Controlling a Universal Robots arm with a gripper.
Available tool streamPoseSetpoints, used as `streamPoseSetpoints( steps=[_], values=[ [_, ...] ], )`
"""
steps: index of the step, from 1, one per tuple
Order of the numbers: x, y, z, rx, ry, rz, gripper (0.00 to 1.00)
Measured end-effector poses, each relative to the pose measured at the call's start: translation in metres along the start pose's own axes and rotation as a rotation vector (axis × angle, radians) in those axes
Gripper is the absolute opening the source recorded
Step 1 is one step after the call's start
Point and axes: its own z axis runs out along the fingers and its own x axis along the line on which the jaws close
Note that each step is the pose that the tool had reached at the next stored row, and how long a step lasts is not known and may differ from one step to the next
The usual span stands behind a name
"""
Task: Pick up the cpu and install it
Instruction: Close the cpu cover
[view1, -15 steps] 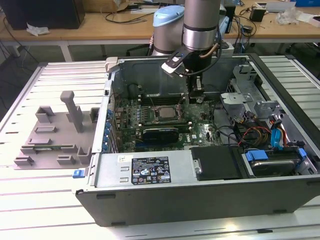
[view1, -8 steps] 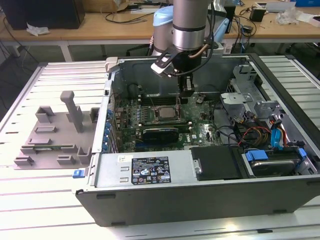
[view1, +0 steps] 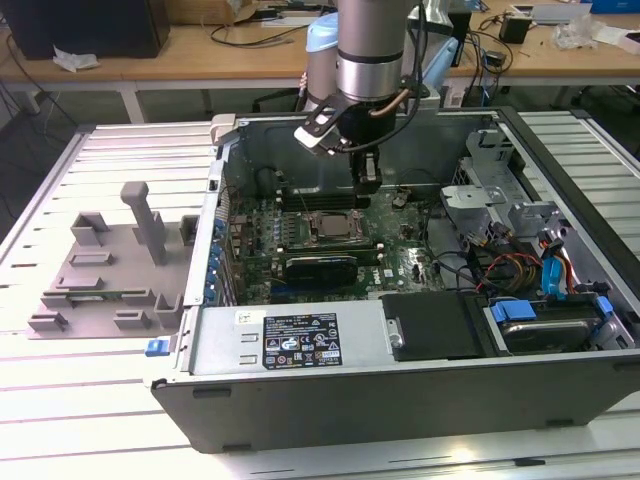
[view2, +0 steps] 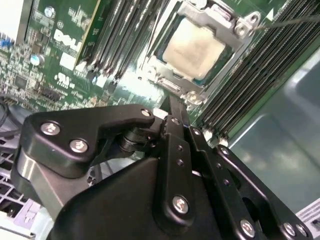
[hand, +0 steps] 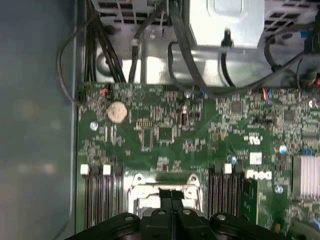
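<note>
The cpu (view2: 195, 47) lies flat within the socket (view2: 239, 28), silver top up. The pincer (view2: 171, 106) hangs just above the socket's right edge, fingers pressed together, carrying nothing. Seating judged done; whether the socket frame is latched cannot be told

Bright, even room light, with glare washing out the cpu (view2: 197, 47) and dim shade along the case wall (hand: 35, 125).

arm (view1: 372, 50): upright, wrist pointing straight down | jaws: closed, tips touching
</note>
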Motion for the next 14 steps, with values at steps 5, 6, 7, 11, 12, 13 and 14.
streamPoseSetpoints(
  steps=[5, 6, 7, 11, 12, 13, 14],
  values=[
    [0.0002, -0.0117, 0.0052, 0.0031, -0.0008, 0.000, 0.11],
    [0.0000, -0.0145, 0.0070, 0.0045, -0.0011, 0.000, 0.11],
    [-0.0001, -0.0167, 0.0081, 0.0051, -0.0013, 0.000, 0.11],
    [-0.0020, -0.0270, 0.0124, 0.0076, -0.0020, 0.000, 0.11],
    [-0.0024, -0.0285, 0.0130, 0.0078, -0.0019, 0.000, 0.11],
    [-0.0026, -0.0304, 0.0135, 0.0079, -0.0021, -0.001, 0.11],
    [-0.0025, -0.0311, 0.0136, 0.0080, -0.0022, 0.000, 0.11]
  ],
)
